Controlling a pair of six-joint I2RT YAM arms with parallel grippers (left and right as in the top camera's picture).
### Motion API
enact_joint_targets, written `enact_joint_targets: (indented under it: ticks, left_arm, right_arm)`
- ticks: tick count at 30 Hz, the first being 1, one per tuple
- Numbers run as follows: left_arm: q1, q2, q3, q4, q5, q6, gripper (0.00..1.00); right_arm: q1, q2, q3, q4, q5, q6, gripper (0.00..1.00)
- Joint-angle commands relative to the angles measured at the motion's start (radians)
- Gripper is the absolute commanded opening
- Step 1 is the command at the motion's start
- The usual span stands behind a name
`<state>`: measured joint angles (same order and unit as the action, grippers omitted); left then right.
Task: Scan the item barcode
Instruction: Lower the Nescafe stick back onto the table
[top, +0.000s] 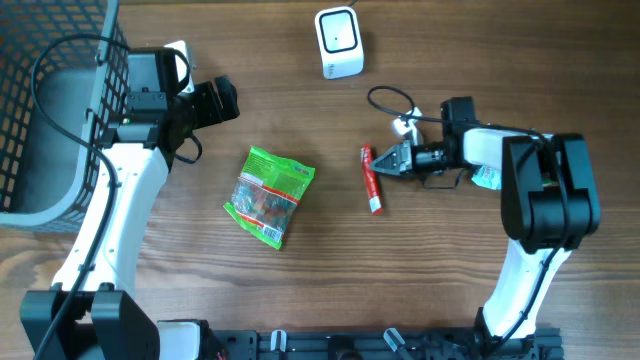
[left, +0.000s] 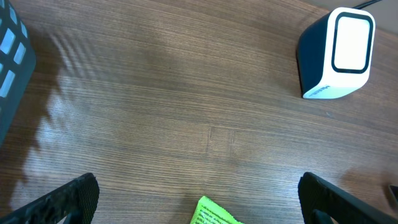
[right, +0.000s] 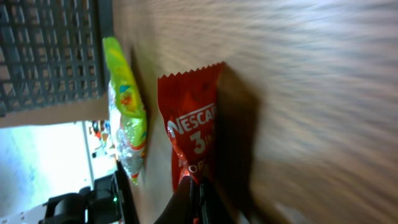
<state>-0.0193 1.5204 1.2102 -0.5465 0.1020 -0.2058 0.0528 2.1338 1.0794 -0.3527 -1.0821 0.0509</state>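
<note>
A red sachet (top: 372, 180) with white Nescafé print and serrated ends is tilted up on its edge at centre-right of the table (top: 300, 290), its long axis running near to far. Its far end is pinched by the right gripper (top: 383, 162). A white scanner (top: 338, 42) with a dark-framed window is stood upright at the far edge, well apart.

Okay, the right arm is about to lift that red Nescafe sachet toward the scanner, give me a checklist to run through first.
1. Right hand shut on the Nescafe sachet at its end: ok.
2. Sachet lifted off the table: not ok, it is tilted up on its edge.
3. Barcode side known: cannot tell, only the logo face shows.
4. Way to the scanner free: ok, the green snack bag lies apart, off that line.
5. Left hand out of the way: ok, open, beside the basket.
</note>
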Motion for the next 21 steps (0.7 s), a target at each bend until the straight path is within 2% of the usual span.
enact_joint_targets:
  ticks: [1, 4, 5, 9, 11, 13, 14, 21]
  left_arm:
    - [0.005, 0.002, -0.001, 0.003, 0.005, 0.016, 1.0]
    - [0.005, 0.002, -0.001, 0.003, 0.005, 0.016, 1.0]
    - [0.005, 0.002, -0.001, 0.003, 0.005, 0.016, 1.0]
    - [0.005, 0.002, -0.001, 0.003, 0.005, 0.016, 1.0]
    - [0.005, 0.002, -0.001, 0.003, 0.005, 0.016, 1.0]
    - [0.005, 0.002, -0.001, 0.003, 0.005, 0.016, 1.0]
    - [0.005, 0.002, -0.001, 0.003, 0.005, 0.016, 1.0]
    - [0.005, 0.002, -0.001, 0.003, 0.005, 0.016, 1.0]
  right_arm:
    - [-0.014, 0.013, -0.007, 0.0, 0.132, -0.025, 0.15]
    - [-0.015, -0.001, 0.006, -0.022, 0.265, -0.024, 0.34]
    - [-0.015, -0.023, 0.031, -0.062, 0.32, -0.024, 0.37]
    - [-0.003, -0.184, 0.126, -0.234, 0.468, -0.026, 0.37]
    - [0.031, -0.241, 0.126, -0.278, 0.518, -0.025, 0.31]
    - [0.089, -0.243, 0.119, -0.288, 0.529, -0.027, 0.1]
    - [0.13, -0.243, 0.103, -0.264, 0.532, -0.035, 0.07]
    - [0.219, -0.241, 0.088, -0.174, 0.622, 0.011, 0.07]
